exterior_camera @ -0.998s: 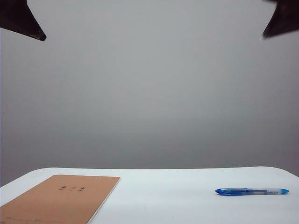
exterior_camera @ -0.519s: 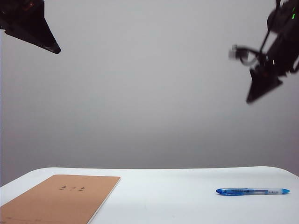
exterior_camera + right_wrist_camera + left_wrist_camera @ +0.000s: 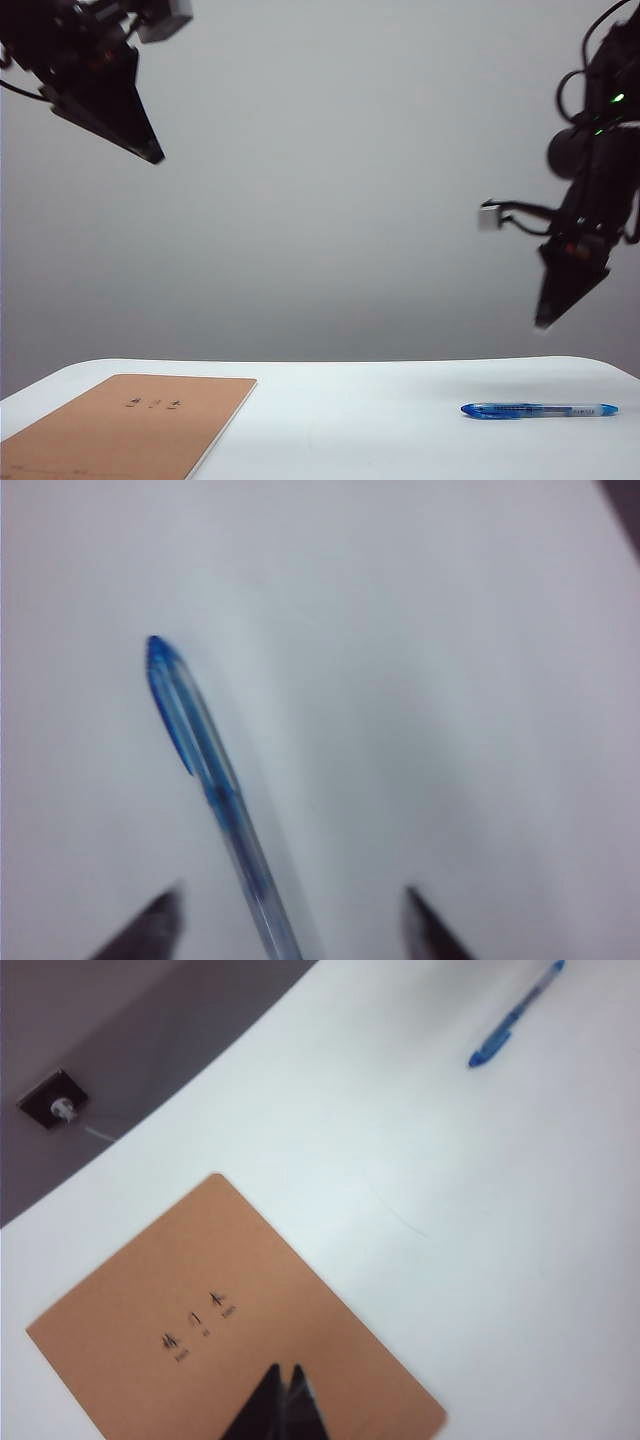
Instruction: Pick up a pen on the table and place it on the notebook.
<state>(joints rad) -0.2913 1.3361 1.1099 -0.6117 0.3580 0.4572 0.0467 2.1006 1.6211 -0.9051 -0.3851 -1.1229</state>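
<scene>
step: reach for pen (image 3: 538,410), flat at near right of table (image 3: 350,420) | right gripper (image 3: 290,920) above it, jaws apart, straddle barrel squarely | left gripper (image 3: 283,1405) clenched over notebook (image 3: 130,425), near left

- One pen (image 3: 538,410): a single slim translucent blue pen, lying below the right gripper and between its two fingertips in the right wrist view.
- One notebook (image 3: 130,425): a single flat tan-brown notebook with small dark printed marks, lying below the left gripper.
- One table (image 3: 350,420): a single white surface with rounded corners, beneath both grippers.
- Two grippers: the left gripper (image 3: 150,152) and the right gripper (image 3: 543,322), both up in the air above the table.
- Two fingers on each gripper: the right pair stands apart, the left pair (image 3: 283,1410) lies together tip to tip.
- One small dark wall plate (image 3: 52,1100) with a white plug, beyond the table's edge, far from the left gripper.
</scene>
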